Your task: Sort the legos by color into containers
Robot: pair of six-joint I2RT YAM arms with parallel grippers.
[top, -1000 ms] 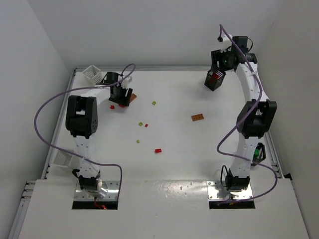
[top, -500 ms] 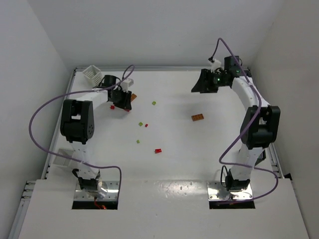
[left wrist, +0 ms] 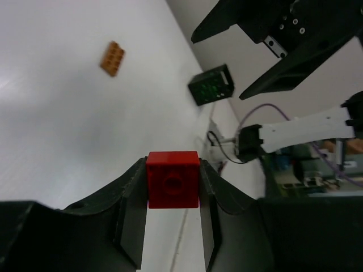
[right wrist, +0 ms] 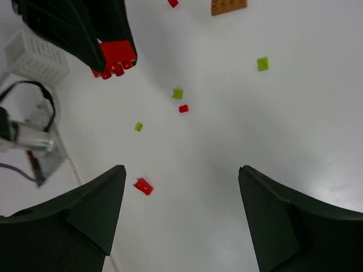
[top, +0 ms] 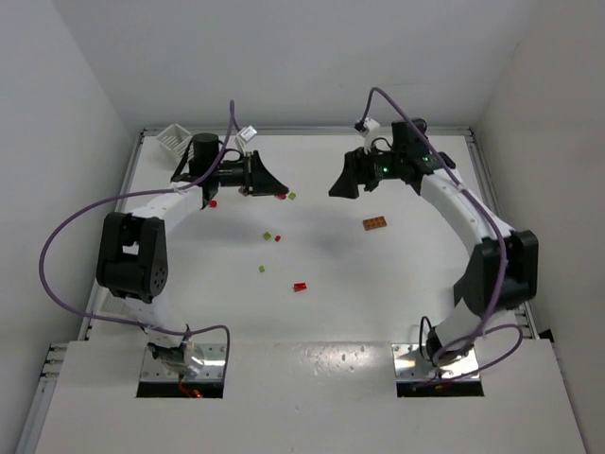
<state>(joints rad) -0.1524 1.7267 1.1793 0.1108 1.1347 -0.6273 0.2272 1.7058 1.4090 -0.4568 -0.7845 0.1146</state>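
Far from done, I judge: the left tool (top: 276,187) pinches a red brick (left wrist: 173,179) above the desk (top: 378,303), well left of the orange plate (top: 374,223); the right tool (right wrist: 181,170) gapes empty just beyond that plate; loose legos (top: 300,285) lie left of it.

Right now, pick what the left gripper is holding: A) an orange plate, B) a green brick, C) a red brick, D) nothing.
C: the left wrist view shows the left gripper clamped on both sides of a red brick.
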